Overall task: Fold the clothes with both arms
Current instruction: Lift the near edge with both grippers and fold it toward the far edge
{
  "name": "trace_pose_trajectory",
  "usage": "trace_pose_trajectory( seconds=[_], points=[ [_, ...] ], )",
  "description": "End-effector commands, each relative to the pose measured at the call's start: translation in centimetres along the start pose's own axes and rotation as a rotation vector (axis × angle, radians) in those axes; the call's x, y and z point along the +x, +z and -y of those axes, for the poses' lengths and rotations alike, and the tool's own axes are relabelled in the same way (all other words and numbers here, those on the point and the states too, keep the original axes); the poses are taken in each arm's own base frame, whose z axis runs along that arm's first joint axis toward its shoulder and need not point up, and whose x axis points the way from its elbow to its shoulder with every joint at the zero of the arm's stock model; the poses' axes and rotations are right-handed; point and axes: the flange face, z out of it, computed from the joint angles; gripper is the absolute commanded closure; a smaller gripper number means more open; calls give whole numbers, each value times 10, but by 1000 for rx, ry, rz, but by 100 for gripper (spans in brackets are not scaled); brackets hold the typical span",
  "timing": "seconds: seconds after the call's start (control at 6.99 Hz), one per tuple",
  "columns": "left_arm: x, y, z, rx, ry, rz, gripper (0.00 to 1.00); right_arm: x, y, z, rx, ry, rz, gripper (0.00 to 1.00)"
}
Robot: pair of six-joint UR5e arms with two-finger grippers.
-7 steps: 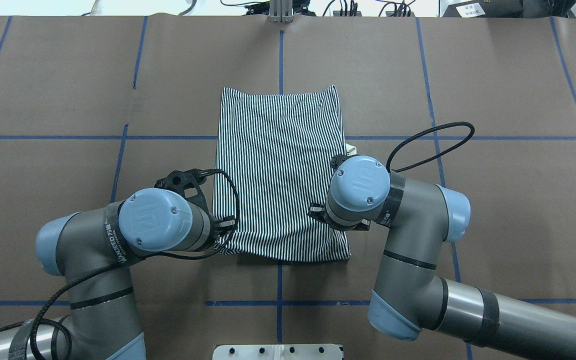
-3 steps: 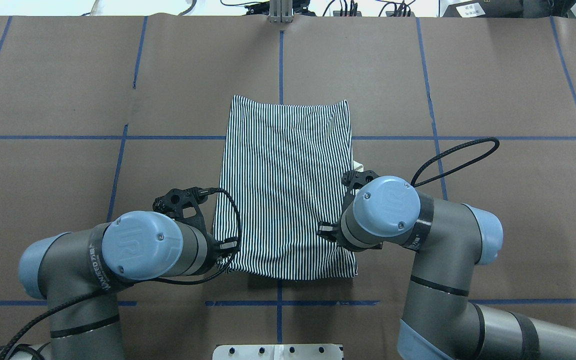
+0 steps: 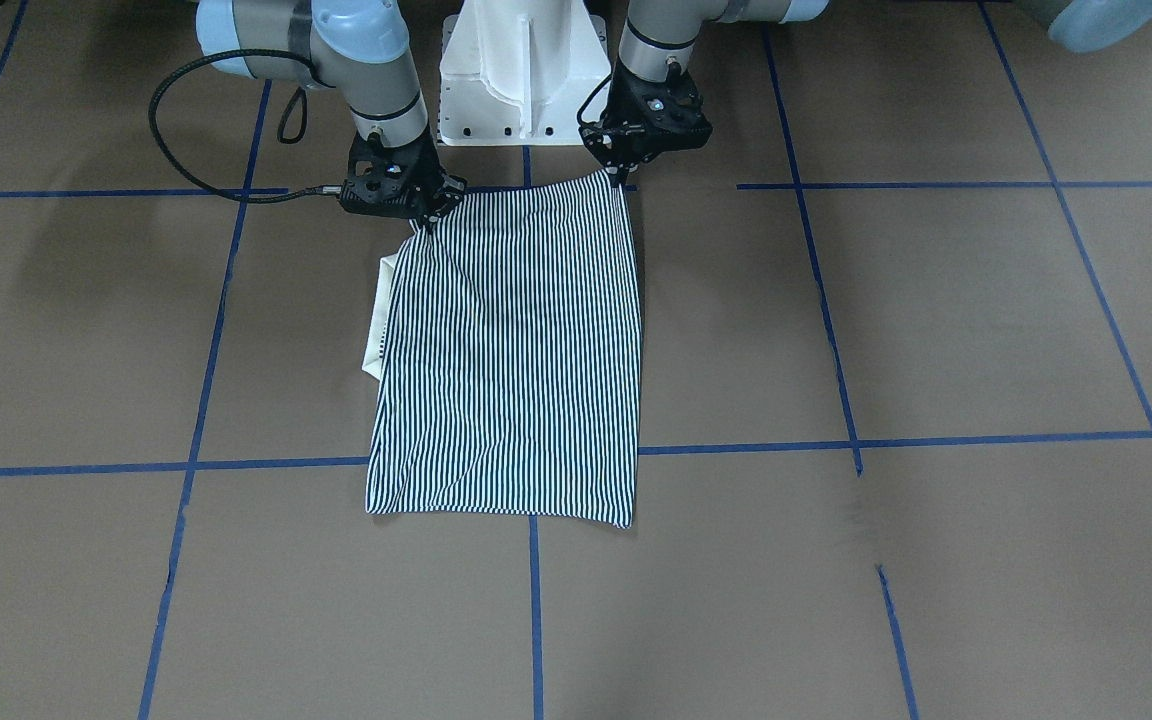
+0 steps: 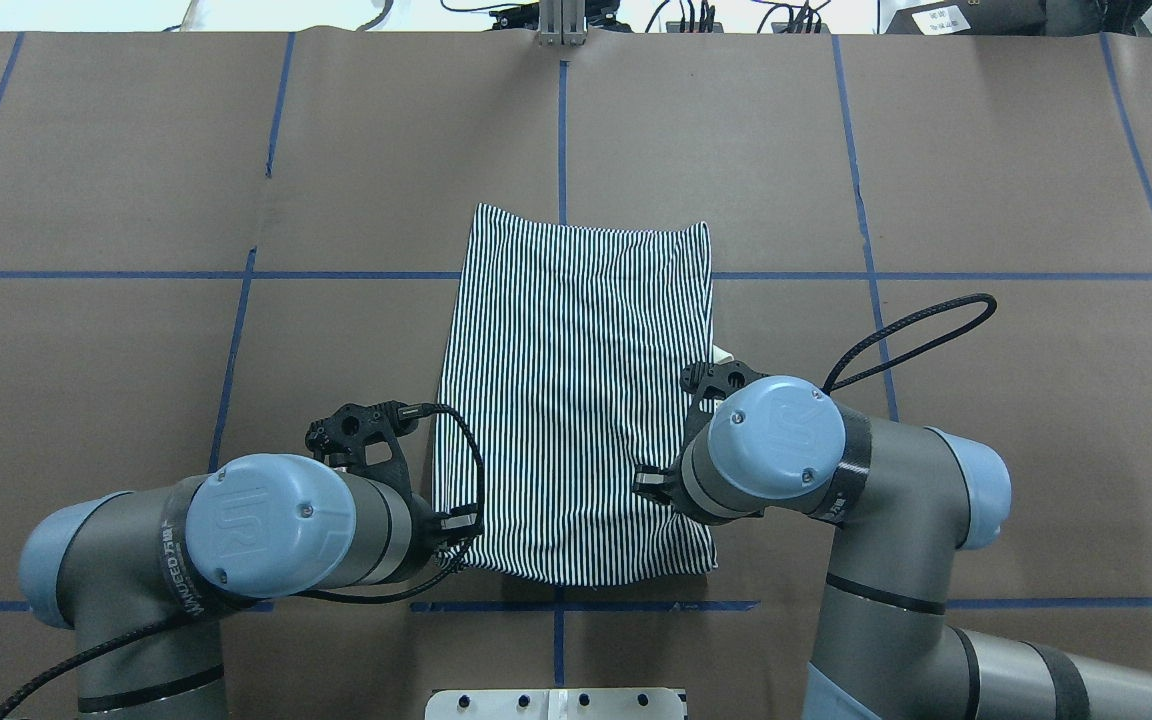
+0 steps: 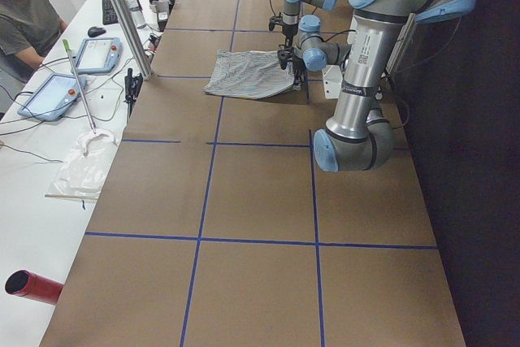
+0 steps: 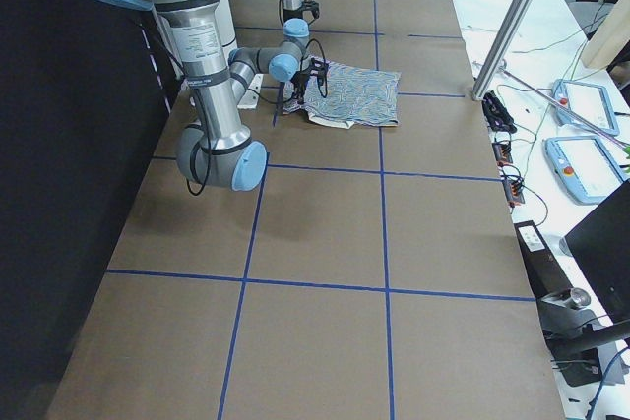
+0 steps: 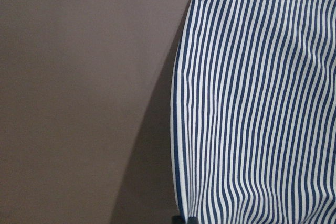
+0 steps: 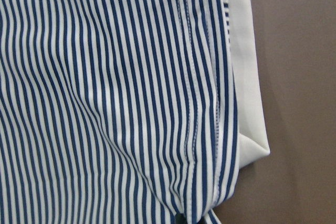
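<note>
The shirt lies mid-frame as a narrow rectangle — sides already folded in. The left gripper and right gripper each pinch a top corner; the end-over-end fold seems to remain.

**Shirt mid-table, grippers at its near corners**

We find the shirt midway between the table's left and right edges, nearer the robot's edge. Our left gripper pinches its near left corner, the right gripper its near right corner. A bit of white cloth juts from its right side.
</note>
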Motion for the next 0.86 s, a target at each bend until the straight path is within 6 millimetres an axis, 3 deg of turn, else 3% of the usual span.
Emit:
trace_pose_trajectory(
  seconds=[0.0,0.14,0.29,0.57,0.72],
  points=[
    [4,-16,27,39,-21,-27,100,2,-19,41,55,40,25,100],
    [13,-32,54,82,-12,-54,100,-5,-30,64,86,63,60,100],
    [15,-41,88,136,-19,-64,100,-11,-25,89,108,83,66,100],
    [26,-23,131,186,-49,-99,100,-35,-17,132,141,112,120,100],
    [25,-5,141,191,-56,-111,100,-37,-21,146,149,125,124,100]
  ],
)
